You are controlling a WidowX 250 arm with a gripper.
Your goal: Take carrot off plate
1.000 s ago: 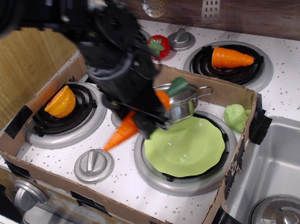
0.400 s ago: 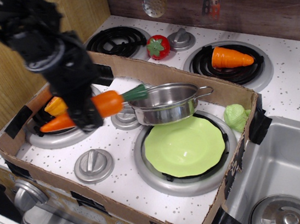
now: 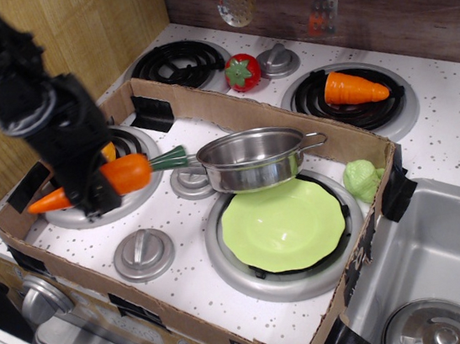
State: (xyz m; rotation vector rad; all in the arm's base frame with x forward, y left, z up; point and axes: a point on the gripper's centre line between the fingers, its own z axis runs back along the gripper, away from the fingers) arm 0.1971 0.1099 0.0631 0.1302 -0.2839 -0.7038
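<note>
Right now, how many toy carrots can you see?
2. The long carrot is in the gripper over the front-left burner; a stubby carrot lies on the back-right burner. Others may be hidden behind the arm.

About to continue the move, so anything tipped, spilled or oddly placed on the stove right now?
Nothing spilled or tipped. The carrot is off the plate, lying level in the gripper above the front-left burner. The plate is empty; the steel pot stands upright at its back rim.

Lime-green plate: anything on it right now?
The plate is bare. Its far rim is hidden behind the steel pot, so that strip can't be checked. The carrot is off to the left, in the gripper, over the left burner.
</note>
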